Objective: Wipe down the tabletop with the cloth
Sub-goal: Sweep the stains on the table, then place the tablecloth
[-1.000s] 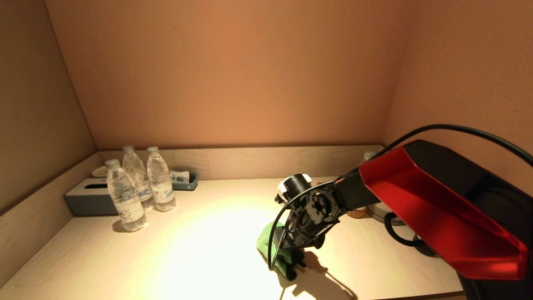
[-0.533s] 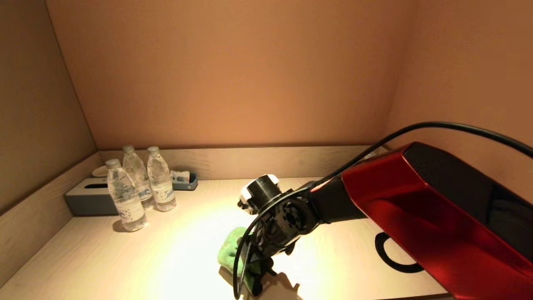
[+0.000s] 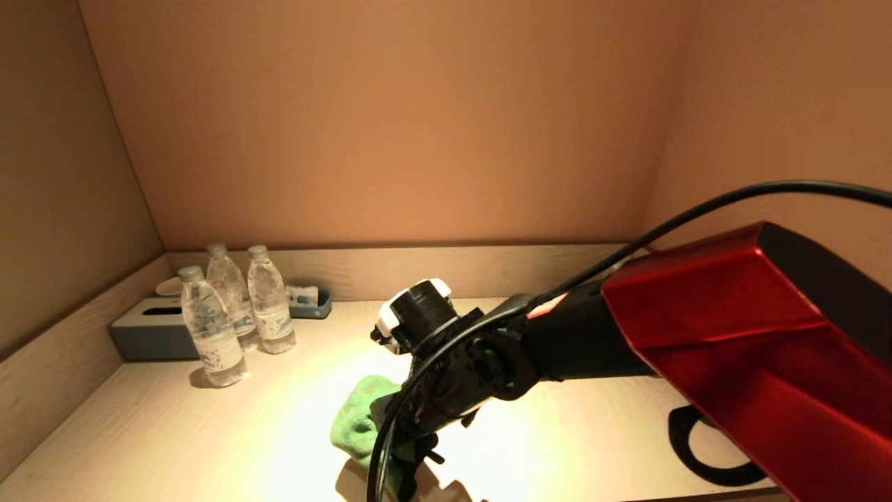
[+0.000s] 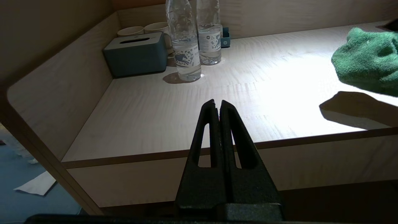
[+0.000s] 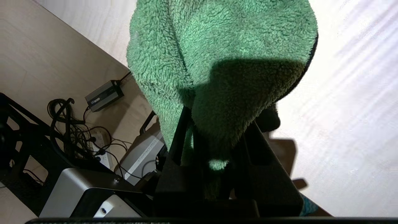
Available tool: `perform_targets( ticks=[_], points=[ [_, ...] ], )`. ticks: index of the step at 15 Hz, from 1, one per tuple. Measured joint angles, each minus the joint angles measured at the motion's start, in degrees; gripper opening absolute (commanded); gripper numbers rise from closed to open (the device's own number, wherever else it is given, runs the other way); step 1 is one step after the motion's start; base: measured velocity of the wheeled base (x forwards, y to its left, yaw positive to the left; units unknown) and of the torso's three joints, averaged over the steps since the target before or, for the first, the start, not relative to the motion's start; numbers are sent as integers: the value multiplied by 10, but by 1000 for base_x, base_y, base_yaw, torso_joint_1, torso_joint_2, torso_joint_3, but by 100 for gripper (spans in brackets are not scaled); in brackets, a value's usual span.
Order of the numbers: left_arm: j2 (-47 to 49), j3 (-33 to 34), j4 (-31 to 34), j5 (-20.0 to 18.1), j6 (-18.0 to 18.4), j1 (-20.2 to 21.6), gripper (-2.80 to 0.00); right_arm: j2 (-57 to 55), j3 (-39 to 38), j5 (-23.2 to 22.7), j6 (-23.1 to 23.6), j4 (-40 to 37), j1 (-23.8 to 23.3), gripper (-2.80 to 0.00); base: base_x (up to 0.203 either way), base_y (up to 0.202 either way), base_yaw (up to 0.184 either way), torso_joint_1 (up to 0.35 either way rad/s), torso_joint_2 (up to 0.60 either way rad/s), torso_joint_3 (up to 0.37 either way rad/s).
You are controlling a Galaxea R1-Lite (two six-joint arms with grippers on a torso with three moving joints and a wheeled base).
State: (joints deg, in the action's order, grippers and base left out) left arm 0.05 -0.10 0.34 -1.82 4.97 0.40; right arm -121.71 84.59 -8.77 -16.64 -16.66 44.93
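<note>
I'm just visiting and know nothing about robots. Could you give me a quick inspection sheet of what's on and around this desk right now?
Surface: pale wood tabletop, brightly lit in the middle, low wooden rim on three sides.
Job's things: green cloth, bunched, near the front edge.
Clutter: three water bottles, tissue box, cups behind it, small tray.
Grippers: right gripper shut on the cloth; left gripper shut, empty, parked off the front edge.
Cables: black cable along the right arm; tangled cords on the floor.
Surroundings: plain walls; paper on the floor.
</note>
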Motion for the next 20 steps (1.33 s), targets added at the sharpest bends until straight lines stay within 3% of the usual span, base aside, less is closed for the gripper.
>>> perform_targets(
  ticks=[4,9,12,16,20],
  points=[
    [0,0,0,0,0,0,-280,91,-4,29,1,1,-33,-280,0,0,0,0,0,0],
    [0,0,0,0,0,0,-280,159,-42,105,0,6,-156,-280,0,0,0,0,0,0],
    [0,0,0,0,0,1,-280,178,-62,140,-2,6,-203,-280,0,0,0,0,0,0],
    [0,0,0,0,0,1,-280,184,-113,152,-5,8,-369,-280,0,0,0,0,0,0],
    [0,0,0,0,0,0,-280,161,-134,149,-13,22,-451,-280,0,0,0,0,0,0]
  ],
)
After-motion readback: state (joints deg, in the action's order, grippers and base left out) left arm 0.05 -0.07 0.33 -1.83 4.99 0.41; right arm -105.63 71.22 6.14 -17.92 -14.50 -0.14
